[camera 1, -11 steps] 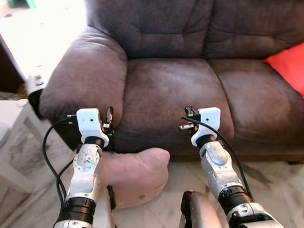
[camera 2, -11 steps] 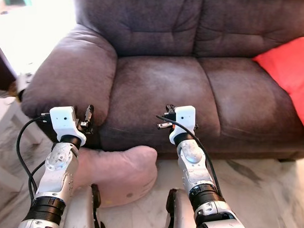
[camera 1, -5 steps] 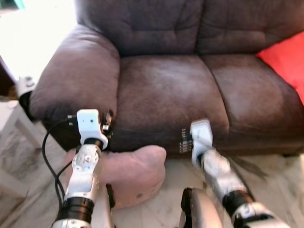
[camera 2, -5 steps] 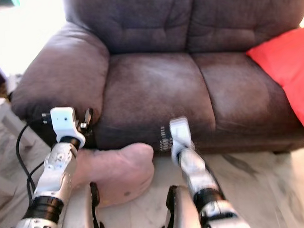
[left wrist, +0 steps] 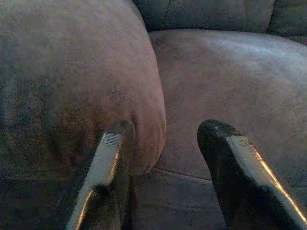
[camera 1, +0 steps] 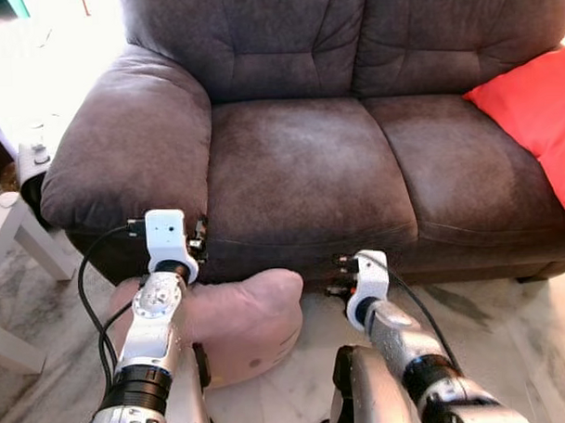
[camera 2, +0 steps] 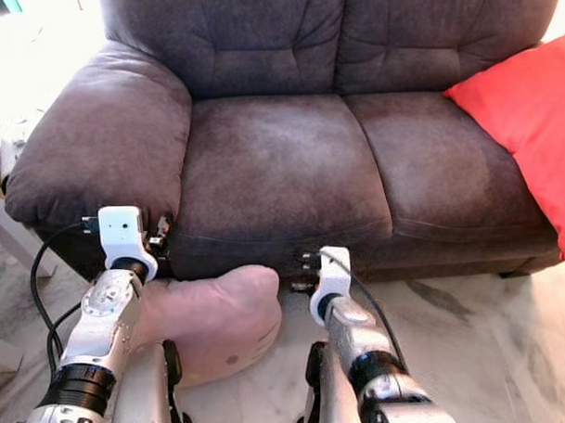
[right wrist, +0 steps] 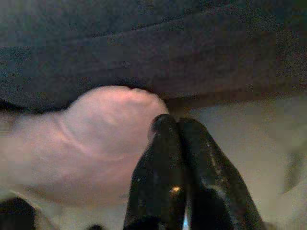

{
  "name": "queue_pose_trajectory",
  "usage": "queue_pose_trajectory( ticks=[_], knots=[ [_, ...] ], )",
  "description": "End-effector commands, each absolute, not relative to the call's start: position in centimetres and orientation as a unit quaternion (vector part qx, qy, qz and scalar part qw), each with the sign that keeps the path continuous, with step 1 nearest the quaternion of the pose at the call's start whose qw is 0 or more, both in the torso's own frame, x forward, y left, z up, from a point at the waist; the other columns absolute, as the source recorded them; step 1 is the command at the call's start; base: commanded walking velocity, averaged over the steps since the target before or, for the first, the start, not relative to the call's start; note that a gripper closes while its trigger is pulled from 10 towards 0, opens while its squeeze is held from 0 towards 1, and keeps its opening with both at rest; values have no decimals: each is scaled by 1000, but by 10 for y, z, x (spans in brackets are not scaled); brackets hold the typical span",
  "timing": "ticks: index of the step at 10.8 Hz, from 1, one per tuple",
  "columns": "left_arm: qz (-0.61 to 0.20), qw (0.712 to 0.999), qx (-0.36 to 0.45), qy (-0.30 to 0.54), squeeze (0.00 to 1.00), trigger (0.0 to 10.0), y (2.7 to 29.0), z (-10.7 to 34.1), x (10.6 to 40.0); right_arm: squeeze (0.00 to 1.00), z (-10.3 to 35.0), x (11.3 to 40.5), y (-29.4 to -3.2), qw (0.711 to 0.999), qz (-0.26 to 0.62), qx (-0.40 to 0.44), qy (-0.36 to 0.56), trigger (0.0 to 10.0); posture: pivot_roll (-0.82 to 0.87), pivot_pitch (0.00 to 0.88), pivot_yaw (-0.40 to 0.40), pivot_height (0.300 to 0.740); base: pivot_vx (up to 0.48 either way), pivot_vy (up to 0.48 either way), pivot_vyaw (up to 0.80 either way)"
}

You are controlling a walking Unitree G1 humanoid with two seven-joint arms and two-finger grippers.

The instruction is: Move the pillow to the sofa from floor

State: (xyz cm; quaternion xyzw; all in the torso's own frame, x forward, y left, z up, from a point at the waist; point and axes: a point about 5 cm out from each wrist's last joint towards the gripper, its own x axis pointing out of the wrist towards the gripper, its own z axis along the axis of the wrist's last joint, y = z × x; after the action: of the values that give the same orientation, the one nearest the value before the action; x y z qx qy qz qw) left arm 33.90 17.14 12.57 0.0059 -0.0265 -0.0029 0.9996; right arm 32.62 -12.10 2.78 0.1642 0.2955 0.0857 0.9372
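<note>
A pink pillow (camera 1: 240, 317) lies on the marble floor against the front of the dark brown sofa (camera 1: 309, 164). My left gripper (left wrist: 165, 132) is open, held up in front of the sofa's armrest (left wrist: 72, 81) above the pillow's left end. My right gripper (right wrist: 175, 127) is shut with nothing in it, low near the floor just right of the pillow (right wrist: 96, 139) and pointing at its end. The right wrist (camera 1: 367, 278) sits before the sofa's front edge.
A red cushion (camera 1: 535, 119) leans on the sofa's right seat. A white side table (camera 1: 23, 221) stands left of the armrest. Bare marble floor (camera 1: 510, 343) stretches to the right.
My right arm has dropped from seat height to near the floor beside the pillow. The camera has tilted and shifted, showing more of the sofa's right side. The left arm holds its place.
</note>
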Motion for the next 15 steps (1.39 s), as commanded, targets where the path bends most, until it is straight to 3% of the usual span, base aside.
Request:
queue_pose_trajectory(
  ticks=[1, 11, 12, 13, 15],
  knots=[
    [-4, 1000, 10, -18, 0, 10000, 170, 125, 341, 1000, 28, 327, -121, 931, 81, 192, 300, 10000, 119, 144, -101, 513, 0, 0, 0],
    [4, 1000, 3, -17, 0, 10000, 174, 126, 335, 1000, 32, 333, -109, 900, 69, 286, 320, 10000, 149, 192, -113, 513, 0, 0, 0],
    [5, 1000, 4, -19, 0, 10000, 174, 127, 333, 141, 34, 335, -108, 901, 70, 284, 321, 10000, 156, 208, -115, 513, 0, 0, 0],
    [6, 1000, 4, -21, 0, 10000, 175, 128, 331, 0, 36, 336, -107, 901, 72, 285, 320, 10000, 161, 219, -116, 513, 0, 0, 0],
    [12, 999, 2, -33, 0, 10000, 179, 138, 330, 0, 46, 343, -101, 903, 82, 285, 310, 10000, 177, 248, -122, 513, 0, 0, 0]
  ],
)
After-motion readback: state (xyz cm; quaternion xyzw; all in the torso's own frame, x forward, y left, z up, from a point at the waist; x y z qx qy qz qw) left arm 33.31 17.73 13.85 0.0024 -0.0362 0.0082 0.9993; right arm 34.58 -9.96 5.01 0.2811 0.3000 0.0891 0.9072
